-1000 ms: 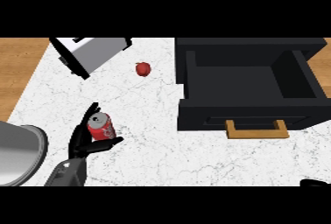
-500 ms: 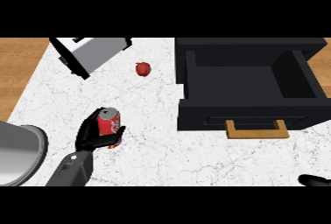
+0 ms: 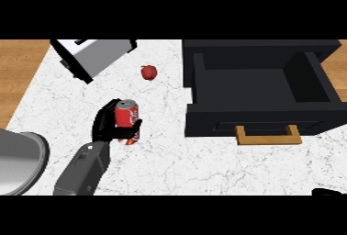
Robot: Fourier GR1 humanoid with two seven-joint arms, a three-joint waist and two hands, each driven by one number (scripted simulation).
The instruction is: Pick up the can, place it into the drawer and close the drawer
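Note:
A red can (image 3: 126, 115) is held upright over the white marble counter (image 3: 169, 160), left of the middle, with my left hand (image 3: 105, 126) curled round it from the left. The can's silver top shows above the fingers. The black drawer (image 3: 261, 85) stands pulled open at the right, its inside bare and its wooden handle (image 3: 267, 136) facing me. The can is well to the left of the drawer's front. Only a dark sliver of my right hand (image 3: 329, 192) shows at the lower right edge.
A silver toaster (image 3: 92, 53) stands at the back left. A small red fruit (image 3: 148, 72) lies between it and the drawer. A large metal pot (image 3: 17, 160) sits at the left edge beside my left forearm. Wooden floor borders the counter's left side.
My left hand has carried the can to the right and farther from me, towards the drawer. The right hand has stayed at the lower right edge.

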